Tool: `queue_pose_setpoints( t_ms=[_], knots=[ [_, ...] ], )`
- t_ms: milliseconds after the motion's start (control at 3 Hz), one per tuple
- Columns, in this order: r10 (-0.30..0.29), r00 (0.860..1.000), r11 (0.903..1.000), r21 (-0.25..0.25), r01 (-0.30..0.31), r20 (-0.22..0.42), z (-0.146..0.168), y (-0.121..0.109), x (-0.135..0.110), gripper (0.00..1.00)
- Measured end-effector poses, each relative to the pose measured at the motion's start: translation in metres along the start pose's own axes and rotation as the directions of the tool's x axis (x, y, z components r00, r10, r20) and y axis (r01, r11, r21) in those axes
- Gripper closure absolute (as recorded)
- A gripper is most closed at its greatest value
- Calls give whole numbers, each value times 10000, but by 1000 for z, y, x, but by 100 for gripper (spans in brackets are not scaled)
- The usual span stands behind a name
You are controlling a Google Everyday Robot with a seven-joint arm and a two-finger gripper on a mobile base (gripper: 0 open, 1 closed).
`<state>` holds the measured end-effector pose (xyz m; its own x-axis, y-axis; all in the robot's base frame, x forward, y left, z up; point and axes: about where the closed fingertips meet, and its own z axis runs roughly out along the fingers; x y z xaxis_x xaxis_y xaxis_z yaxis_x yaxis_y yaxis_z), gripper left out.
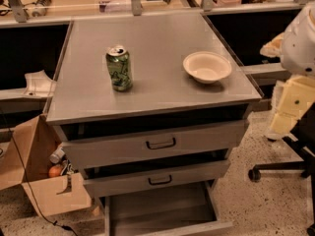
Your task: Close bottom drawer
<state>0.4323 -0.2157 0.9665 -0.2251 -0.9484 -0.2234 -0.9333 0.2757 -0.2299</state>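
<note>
cabinet with grey counter [162,38] on top, three drawers below. item 1: bottom drawer [157,208], lowest of the three, pulled well out toward the camera, its shallow flat grey tray exposed, its front at the lower edge of the view. item 2: middle drawer [155,179], slightly out, dark loop handle at centre. item 3: top drawer [157,142], the largest front, also slightly out, a dark gap above it. item 4: green can [119,69], upright on the counter, left of centre. item 5: pale bowl [207,67], upright on the counter, right of the can and well apart from it. item 6: gripper [288,112], cream-coloured, at the right edge beside the cabinet's right corner, apart from every drawer; how wide it stands, and whether it has hold of anything, cannot be told. item 7: cardboard box [44,181], flap up, on the floor left of the cabinet. item 8: chair base [275,168], dark, on the speckled floor at right.
</note>
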Motion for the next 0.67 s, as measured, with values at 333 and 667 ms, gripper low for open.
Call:
queue_pose_setpoints(
  t_ms=[333,667],
  knots=[
    [183,9998,9998,-12,-183,84,10,6,6,0],
    [188,9998,9998,-11,-188,86,10,6,7,19]
  ],
)
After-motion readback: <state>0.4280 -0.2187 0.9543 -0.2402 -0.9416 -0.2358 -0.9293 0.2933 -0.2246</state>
